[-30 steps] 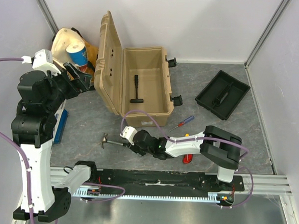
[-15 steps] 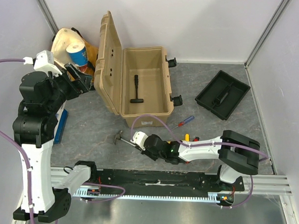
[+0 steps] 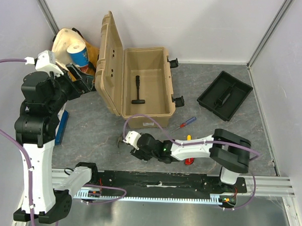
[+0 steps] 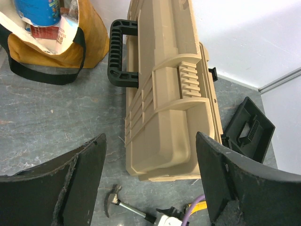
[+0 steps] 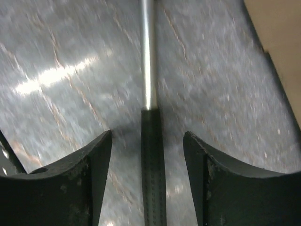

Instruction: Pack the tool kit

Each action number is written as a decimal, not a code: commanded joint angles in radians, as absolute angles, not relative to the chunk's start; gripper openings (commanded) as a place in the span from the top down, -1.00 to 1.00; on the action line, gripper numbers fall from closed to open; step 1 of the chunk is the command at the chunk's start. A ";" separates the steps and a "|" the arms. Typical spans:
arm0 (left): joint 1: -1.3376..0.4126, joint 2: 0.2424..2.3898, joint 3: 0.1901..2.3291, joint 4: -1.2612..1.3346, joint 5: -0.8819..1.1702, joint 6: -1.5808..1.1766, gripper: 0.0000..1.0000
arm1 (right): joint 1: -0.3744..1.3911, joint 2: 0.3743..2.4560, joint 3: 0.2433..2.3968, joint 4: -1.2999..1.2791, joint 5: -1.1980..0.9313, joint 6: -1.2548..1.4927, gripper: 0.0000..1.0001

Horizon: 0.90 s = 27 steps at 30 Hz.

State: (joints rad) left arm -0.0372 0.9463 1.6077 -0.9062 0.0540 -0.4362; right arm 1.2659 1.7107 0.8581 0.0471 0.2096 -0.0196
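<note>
The right arm has swung back to the left since half a second ago, and its elbow has pulled in from the table's right edge. The small hammer [image 5: 149, 80] lies in nearly the same spot, on the grey table [image 3: 91, 126] just in front of the open tan toolbox [image 3: 158, 111].

The right gripper [image 5: 146, 141] sits low over that hammer, fingers spread apart. The black grip and silver shaft run up between them, with table showing on both sides. It is not pinching anything.

The left gripper [image 4: 150, 141] has not moved. It hangs wide apart and empty just left of the raised lid [image 4: 164, 117].

A black hammer [image 3: 137, 90] lies inside the toolbox. The black tray [image 3: 224, 94] sits well to the right, and the screwdriver [image 3: 184, 124] lies between box and arm.
</note>
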 commanded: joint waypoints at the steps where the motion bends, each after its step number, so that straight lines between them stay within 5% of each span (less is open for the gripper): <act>1: -0.040 0.940 1.632 -0.864 0.041 -0.414 -0.64 | 1.269 1.830 0.969 0.083 0.184 -0.058 -0.33; 5: -0.040 0.939 1.646 -0.877 0.032 -0.405 -0.64 | 1.267 1.888 1.028 0.064 0.126 -0.043 -0.14; 18: -0.041 0.936 1.647 -0.879 0.006 -0.396 -0.64 | 1.266 2.034 1.078 0.198 0.120 0.031 -0.11; 22: -0.040 0.933 1.654 -0.880 0.005 -0.387 -0.64 | 1.267 2.063 1.101 0.207 0.149 0.048 0.17; 27: -0.041 0.934 1.655 -0.880 0.003 -0.382 -0.64 | 1.267 2.054 1.085 0.189 0.189 0.067 1.00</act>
State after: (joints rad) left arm -0.0372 0.9428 1.6192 -0.9054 0.0235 -0.4229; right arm 1.2655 2.0129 1.1103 0.2913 0.1406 0.0521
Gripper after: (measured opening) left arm 0.820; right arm 0.153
